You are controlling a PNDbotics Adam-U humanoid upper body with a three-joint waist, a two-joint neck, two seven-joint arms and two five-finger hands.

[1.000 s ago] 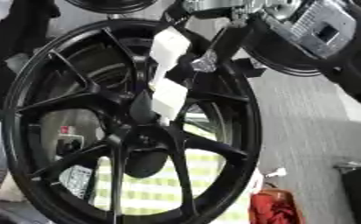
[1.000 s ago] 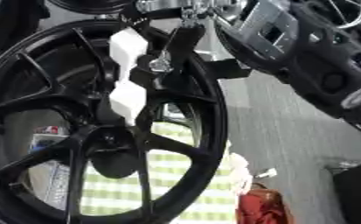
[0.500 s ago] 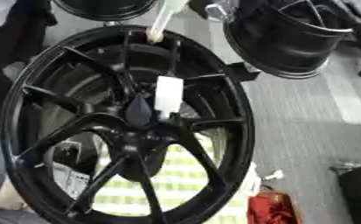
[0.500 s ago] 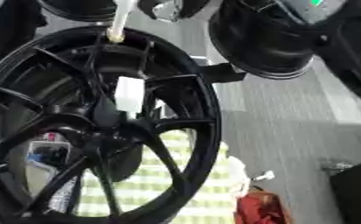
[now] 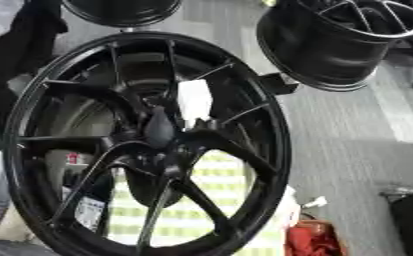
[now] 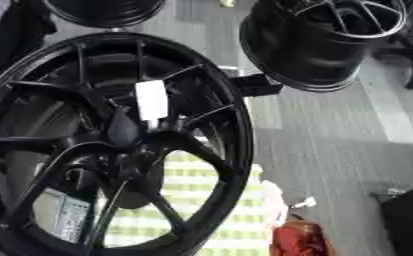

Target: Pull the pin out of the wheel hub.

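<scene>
A large black multi-spoke wheel [image 5: 148, 145] fills the left and middle of both eye views, face up. Its hub [image 5: 161, 135] lies at the centre, where the spokes meet. A white rectangular piece [image 5: 195, 101] stands just above and to the right of the hub, against a spoke. I cannot tell whether it sits in the hub or rests on it. Neither of my hands shows in either view.
A second black wheel [image 5: 345, 42] lies at the upper right and a third [image 5: 122, 10] at the top edge. A small black block [image 6: 258, 84] touches the big wheel's right rim. A green-striped cloth [image 5: 205, 212] lies underneath, with a red object [image 5: 310, 240] at the lower right.
The arm and hand above the wheel's top right have left the view, and the upper white piece went with them. One white piece stays by the hub. The big wheel has turned.
</scene>
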